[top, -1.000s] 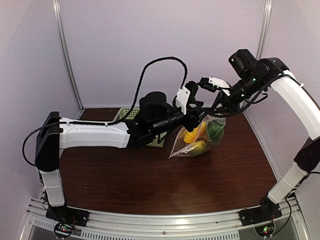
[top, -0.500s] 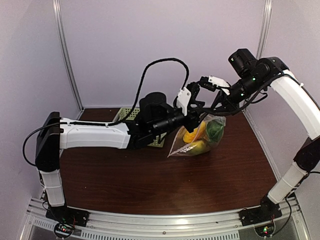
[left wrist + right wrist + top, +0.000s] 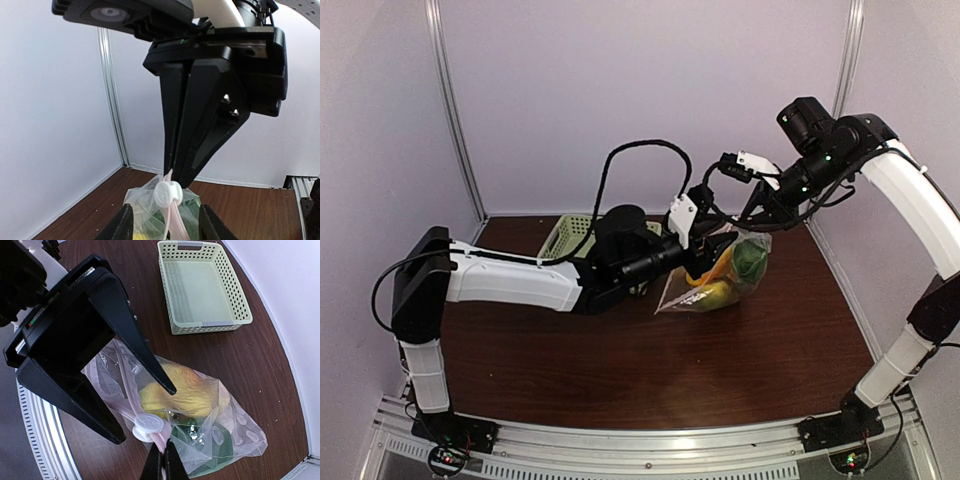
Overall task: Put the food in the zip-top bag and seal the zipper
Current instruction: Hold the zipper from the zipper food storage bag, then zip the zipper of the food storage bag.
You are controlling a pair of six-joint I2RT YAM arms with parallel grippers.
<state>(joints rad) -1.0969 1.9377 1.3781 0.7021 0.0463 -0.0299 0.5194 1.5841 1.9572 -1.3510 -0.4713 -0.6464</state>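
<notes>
Bag (image 3: 720, 270): at 1 o'clock from the table (image 3: 620, 370) centre in the top view. Its base appears to rest on the wood and its mouth is lifted.
Food (image 3: 185, 385): inside the bag. We see a yellow rounded piece above a dark green one.
Right gripper (image 3: 164, 461): jaws pressed together on the zipper (image 3: 127, 390), just beside the slider (image 3: 148, 426), holding the mouth edge up.
Left gripper (image 3: 165, 222): fingers stand apart, one on each side of the slider. We see no contact with it.
Basket (image 3: 212, 326): at 10 o'clock of the bag in the top view, well apart.
Risk 1: the left fingers may close on film instead of the slider, because the tab is small and the film bulges close beside it.
Risk 2: a pull along the strip may drag it out of the right jaws, because the pinch is thin and near the end.
Risk 3: the yellow piece sits high and could hold the track open.
Seal: we cannot tell how much of the track is closed.
Bag material: thin, crinkly clear film with pale dots. It looks limp and slippery.
Zipper: narrow pink strip.
Slider: white, rounded, hard-looking plastic.
Basket material: pale green perforated plastic, rectangular and rigid.
Table surface: dark, smooth wood grain.
</notes>
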